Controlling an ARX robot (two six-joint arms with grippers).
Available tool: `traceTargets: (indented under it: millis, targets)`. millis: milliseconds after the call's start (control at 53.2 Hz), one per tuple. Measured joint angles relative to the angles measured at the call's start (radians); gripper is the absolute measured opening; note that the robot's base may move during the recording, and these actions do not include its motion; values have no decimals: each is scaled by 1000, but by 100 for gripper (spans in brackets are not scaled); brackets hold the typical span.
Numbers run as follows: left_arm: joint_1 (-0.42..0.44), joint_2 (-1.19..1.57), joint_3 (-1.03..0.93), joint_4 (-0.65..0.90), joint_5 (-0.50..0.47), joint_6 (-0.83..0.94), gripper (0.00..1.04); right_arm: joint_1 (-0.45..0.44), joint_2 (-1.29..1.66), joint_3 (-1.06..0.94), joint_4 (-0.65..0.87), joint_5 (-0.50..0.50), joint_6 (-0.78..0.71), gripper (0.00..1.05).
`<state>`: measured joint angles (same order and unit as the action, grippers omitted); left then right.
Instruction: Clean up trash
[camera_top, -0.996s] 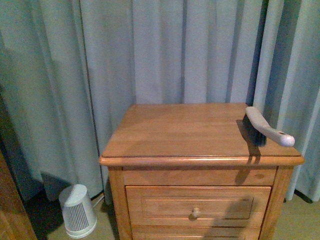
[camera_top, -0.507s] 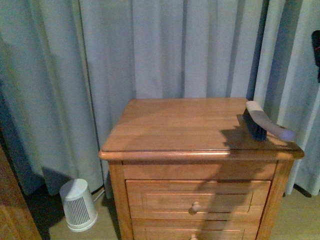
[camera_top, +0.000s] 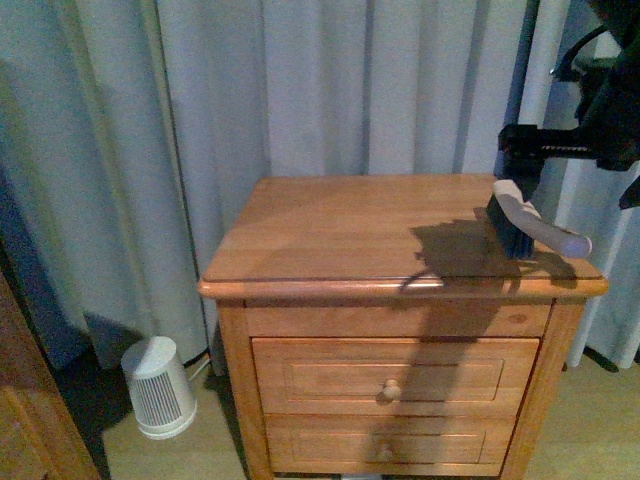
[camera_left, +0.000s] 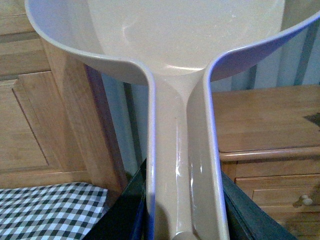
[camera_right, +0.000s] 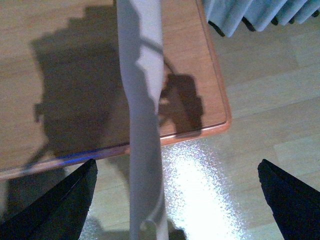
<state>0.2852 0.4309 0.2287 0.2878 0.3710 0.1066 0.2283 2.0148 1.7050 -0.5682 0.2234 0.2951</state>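
The trash is out of view in every frame. My left gripper (camera_left: 184, 210) is shut on the handle of a pinkish dustpan (camera_left: 180, 50), whose scoop fills the upper part of the left wrist view. A grey hand brush (camera_top: 530, 235) with dark bristles lies on the right end of the wooden nightstand (camera_top: 340, 240), its handle poking past the edge. My right gripper (camera_top: 525, 150) hangs just above the brush. In the right wrist view the brush handle (camera_right: 142, 100) runs between the widely spread black fingers (camera_right: 65, 200) of the open right gripper (camera_right: 176, 167), untouched.
Grey curtains (camera_top: 300, 90) hang behind the nightstand, which has two drawers. A small white ribbed appliance (camera_top: 157, 388) stands on the floor to its left. Beside the left arm are a wooden panel (camera_left: 35, 110) and black-and-white checked fabric (camera_left: 45, 210).
My right arm has come into the front view from the upper right and now sits over the brush, casting a shadow on the tabletop. The brush has stayed in place.
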Motion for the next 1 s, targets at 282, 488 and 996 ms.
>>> traceTargets:
  millis: [282, 488, 996]
  targets:
    - [0, 0, 0, 0, 0, 0, 28, 29, 82, 6, 46, -6, 55, 97]
    - [0, 0, 0, 0, 0, 0, 28, 31, 120, 3, 71, -6, 70, 97]
    - [0, 0, 0, 0, 0, 0, 28, 44, 134, 1, 92, 12, 81, 34]
